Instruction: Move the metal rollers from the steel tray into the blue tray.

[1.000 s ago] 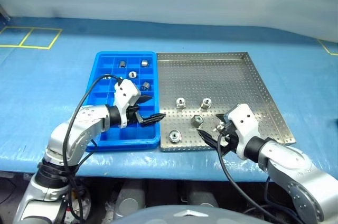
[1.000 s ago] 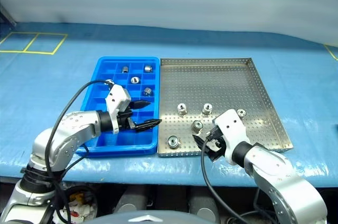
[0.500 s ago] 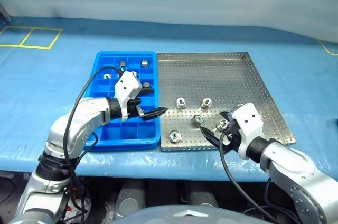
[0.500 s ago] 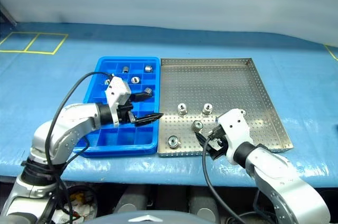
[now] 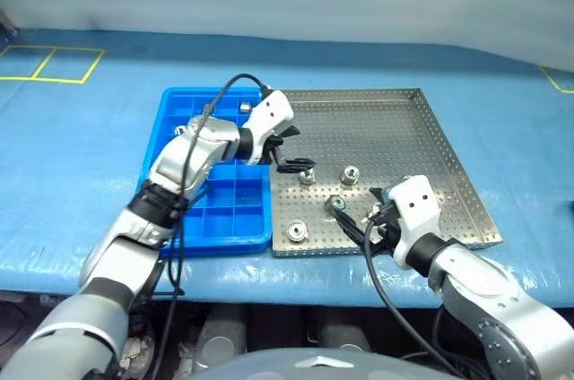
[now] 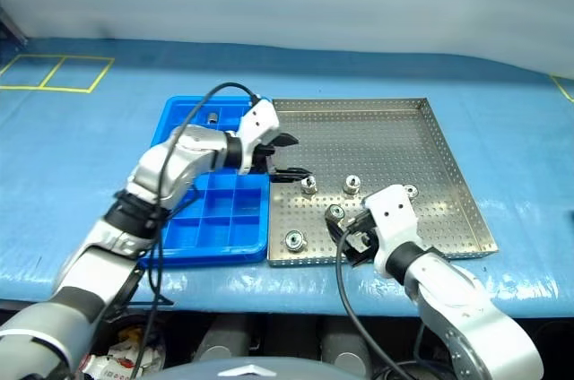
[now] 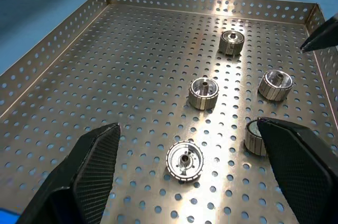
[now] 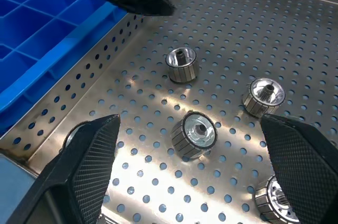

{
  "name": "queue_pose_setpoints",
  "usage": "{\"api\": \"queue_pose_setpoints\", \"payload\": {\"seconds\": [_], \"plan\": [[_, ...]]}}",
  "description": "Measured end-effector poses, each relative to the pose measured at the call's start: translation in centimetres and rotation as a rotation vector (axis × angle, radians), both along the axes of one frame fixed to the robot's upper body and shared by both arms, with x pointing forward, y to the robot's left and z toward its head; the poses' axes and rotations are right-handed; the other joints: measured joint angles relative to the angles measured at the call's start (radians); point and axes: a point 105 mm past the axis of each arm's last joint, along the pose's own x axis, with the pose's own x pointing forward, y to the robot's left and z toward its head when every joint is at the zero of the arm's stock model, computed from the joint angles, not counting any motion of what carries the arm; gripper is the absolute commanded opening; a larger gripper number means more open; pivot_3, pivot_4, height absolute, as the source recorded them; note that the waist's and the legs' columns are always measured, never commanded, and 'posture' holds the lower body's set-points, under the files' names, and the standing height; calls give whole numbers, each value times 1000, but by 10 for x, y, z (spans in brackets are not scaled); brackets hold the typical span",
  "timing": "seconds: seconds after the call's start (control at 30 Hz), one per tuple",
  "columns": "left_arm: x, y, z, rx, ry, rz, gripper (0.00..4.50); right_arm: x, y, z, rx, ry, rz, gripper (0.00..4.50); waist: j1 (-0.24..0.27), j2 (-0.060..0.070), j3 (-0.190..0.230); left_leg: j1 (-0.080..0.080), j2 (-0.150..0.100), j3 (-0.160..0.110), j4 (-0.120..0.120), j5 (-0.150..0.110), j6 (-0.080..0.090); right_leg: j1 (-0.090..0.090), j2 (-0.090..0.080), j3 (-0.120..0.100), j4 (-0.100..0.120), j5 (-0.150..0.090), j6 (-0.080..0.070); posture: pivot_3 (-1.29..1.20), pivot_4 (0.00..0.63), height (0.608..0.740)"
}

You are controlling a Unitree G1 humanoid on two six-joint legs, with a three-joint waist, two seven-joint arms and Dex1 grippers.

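Left tool swings back over the steel tray

The left tool (image 5: 291,151), jaws wide and empty, has crossed from the blue tray (image 5: 215,219) to hover near a roller (image 5: 307,175). Five rollers remain on the steel tray (image 5: 386,129). The right tool (image 5: 359,228) waits open beside them, so another pickup looks next

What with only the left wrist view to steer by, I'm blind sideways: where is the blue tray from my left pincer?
Observer: The blue tray lies right alongside the steel tray, on the robot's left; the left pincer hovers just inside the steel tray's edge.
Operator: Whose black tip is at my view's edge?
Observer: The right pincer, open, low over the steel tray's near edge.
Operator: Anything in the blue tray?
Observer: Yes, metal rollers sit in its far compartments; the left arm hides part of it.
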Motion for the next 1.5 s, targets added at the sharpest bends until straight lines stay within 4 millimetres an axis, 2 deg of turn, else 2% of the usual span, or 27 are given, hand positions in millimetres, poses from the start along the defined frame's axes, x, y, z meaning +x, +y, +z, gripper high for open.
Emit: {"api": "queue_pose_setpoints", "payload": {"seconds": [0.2,0.33,0.5,0.8,0.93,1.03,1.13,1.17,1.27,1.4,1.5], "plan": [[16,-9,-24,68,19,17,4500,-1,3,-3,21,2,-27,4462,-14,0,0,0,0,0,0,0,0,0,0,0,0,0,0,-22,150,740],[14,-10,-44,136,34,-13,4500,-2,1,-5,25,7,-57,4462,-19,0,0,-1,0,0,0,0,0,0,0,0,0,0,0,-44,150,740],[13,-7,-52,230,13,-65,4500,-2,0,-5,28,-1,-75,4462,-35,0,0,0,0,-1,1,0,0,0,0,0,1,0,0,-57,150,740],[11,-5,-59,313,-16,-128,1735,-1,0,-3,37,-16,-95,4500,-46,0,0,0,1,0,1,0,0,0,0,1,1,0,1,-44,150,740],[9,-3,-58,330,-22,-151,1682,1,0,-1,39,-26,-92,4500,-46,0,0,0,1,-1,1,0,0,0,0,1,1,0,1,-29,150,740],[9,-3,-49,282,-34,-138,1682,4,2,3,41,-44,-84,4500,-45,0,0,0,1,-1,1,0,1,0,0,1,1,0,1,-13,150,740],[17,0,-14,120,-83,-42,1682,7,4,9,41,-72,-68,4500,-45,0,0,0,2,-1,1,0,0,-1,0,1,2,1,1,27,150,740],[20,5,3,46,-114,11,1682,9,6,12,40,-82,-58,4500,-47,0,0,0,2,0,1,0,0,-1,0,2,2,1,1,27,150,740],[23,25,33,-102,-194,152,1682,14,13,16,34,-100,-8,4500,-46,0,0,1,2,0,0,0,0,0,1,2,2,2,3,89,150,740],[20,59,40,-187,-233,360,1682,22,21,18,27,-103,57,4500,-32,0,0,2,1,-1,1,0,0,1,1,1,2,5,8,161,150,740],[13,93,40,-209,-269,558,1682,30,32,18,10,-95,139,4500,-17,0,0,2,1,-1,2,0,1,1,0,2,2,6,9,210,150,740]]}}
